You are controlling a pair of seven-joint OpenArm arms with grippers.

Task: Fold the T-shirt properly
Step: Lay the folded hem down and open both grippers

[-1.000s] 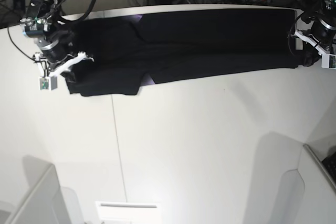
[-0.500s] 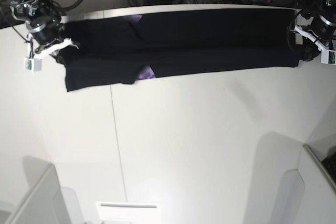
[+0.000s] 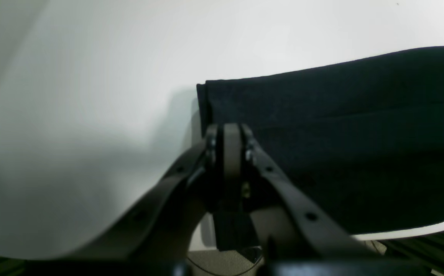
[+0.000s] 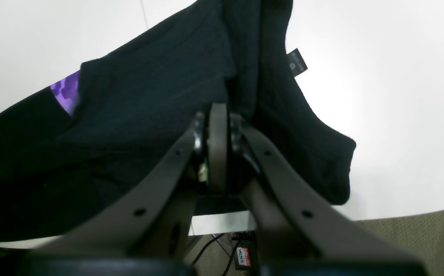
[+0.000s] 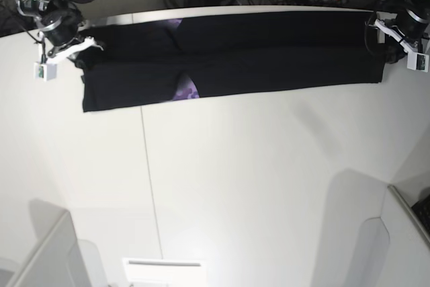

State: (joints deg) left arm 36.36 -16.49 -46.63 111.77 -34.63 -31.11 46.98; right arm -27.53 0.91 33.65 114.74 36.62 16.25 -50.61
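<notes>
Stretching the T-shirt (image 5: 269,52) long along the table's (image 5: 255,186) far edge, both grippers — left (image 3: 227,132) and right (image 4: 217,111) — are closed on its opposite ends, probably to keep the fold flat.

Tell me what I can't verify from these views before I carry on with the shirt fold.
- Print on the T-shirt: only a purple sliver shows in base; folded cloth covers the rest.
- Left gripper pinch: left wrist view, its own fingers block the contact with the hem.
- Right gripper pinch: right wrist view, bunched cloth hides it.
- Neck label text: too small.
</notes>
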